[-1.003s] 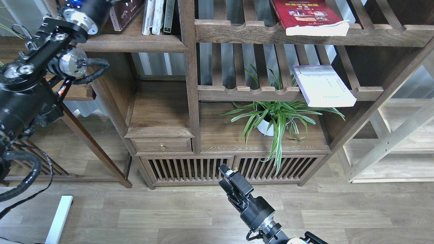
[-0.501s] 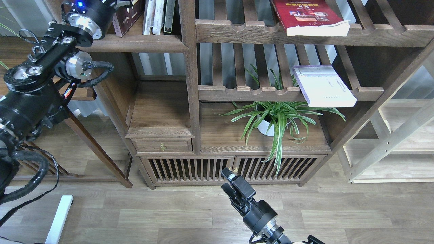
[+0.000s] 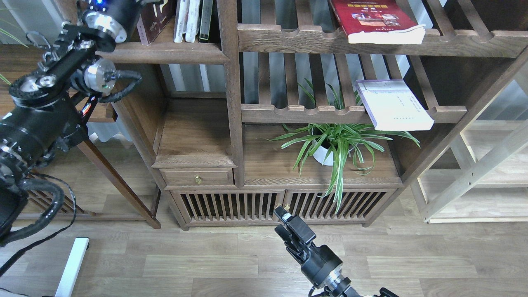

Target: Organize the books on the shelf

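Note:
My left arm reaches up to the top left, and its gripper [image 3: 156, 2] sits at the frame's top edge. It is letting go of the dark maroon book [image 3: 149, 22]. That book leans on the solid dark-brown shelf [image 3: 165, 53], just left of several upright books [image 3: 190, 20]. The red book [image 3: 373, 18] lies flat on the upper slatted shelf at the right. The white book with a lavender band [image 3: 394, 104] lies on the lower slatted shelf and overhangs its front rail. My right gripper [image 3: 284, 218] is low at bottom centre, shut and empty, in front of the cabinet doors.
A spider plant in a white pot [image 3: 335, 144] stands under the slatted shelves. A small drawer [image 3: 197, 177] and slatted cabinet doors [image 3: 231, 206] are below. A pale wooden rack [image 3: 474, 173] stands at the right. A white bar [image 3: 72, 268] lies on the floor at the left.
My left arm has shifted slightly right, and the maroon book stands a little more upright on the shelf. My right gripper has dropped lower and moved to the right.

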### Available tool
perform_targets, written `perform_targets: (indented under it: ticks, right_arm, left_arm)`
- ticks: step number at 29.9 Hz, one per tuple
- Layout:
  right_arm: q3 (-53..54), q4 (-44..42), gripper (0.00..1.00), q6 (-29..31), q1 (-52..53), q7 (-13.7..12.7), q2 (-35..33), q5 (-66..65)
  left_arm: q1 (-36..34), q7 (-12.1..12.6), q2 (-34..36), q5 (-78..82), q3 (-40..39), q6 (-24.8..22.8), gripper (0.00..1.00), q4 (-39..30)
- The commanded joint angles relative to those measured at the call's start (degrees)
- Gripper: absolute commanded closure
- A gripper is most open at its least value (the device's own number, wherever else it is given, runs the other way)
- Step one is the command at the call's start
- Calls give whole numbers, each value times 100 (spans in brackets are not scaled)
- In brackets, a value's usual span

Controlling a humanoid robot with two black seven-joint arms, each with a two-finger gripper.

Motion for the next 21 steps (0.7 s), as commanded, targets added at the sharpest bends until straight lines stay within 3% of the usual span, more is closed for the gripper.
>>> perform_targets:
  ticks: [1, 21]
  right_arm:
    - [-7, 0, 1, 0, -40, 0, -70, -3]
    - [2, 43, 1, 0, -163, 0, -483, -20]
  left_arm:
    - [-144, 8, -10, -65, -10, -1, 59, 18]
    - [-1041, -53, -10, -487, -247, -45, 57, -61]
